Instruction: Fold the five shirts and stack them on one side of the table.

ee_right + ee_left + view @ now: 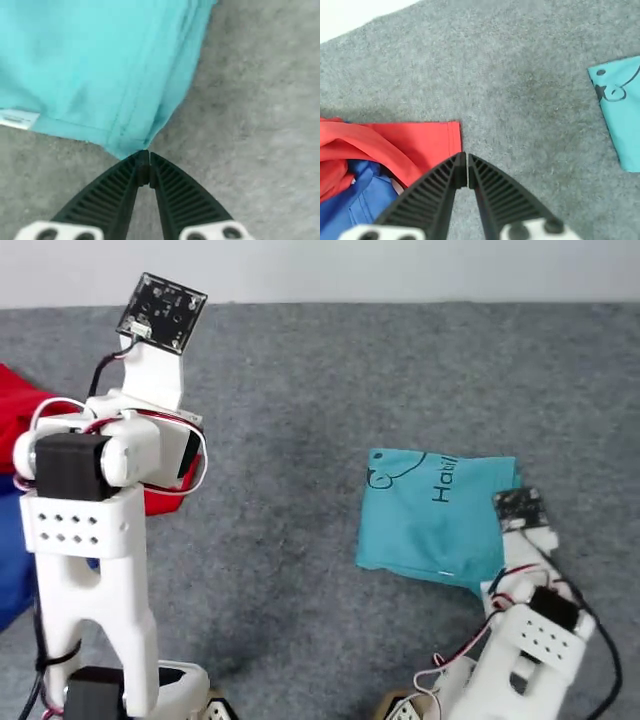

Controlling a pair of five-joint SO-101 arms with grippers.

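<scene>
Ribbed gripper [143, 159] on folded teal shirt [100, 60]

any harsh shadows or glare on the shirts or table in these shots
high view: soft shadow on the grey table low in the middle, no glare on the teal shirt; left wrist view: even light, no glare on the red shirt; right wrist view: dim band on the table beside the teal shirt's edge.

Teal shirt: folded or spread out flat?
Folded: the teal shirt lies as a compact rectangle, layers stacked at the corner by the right gripper.
</scene>
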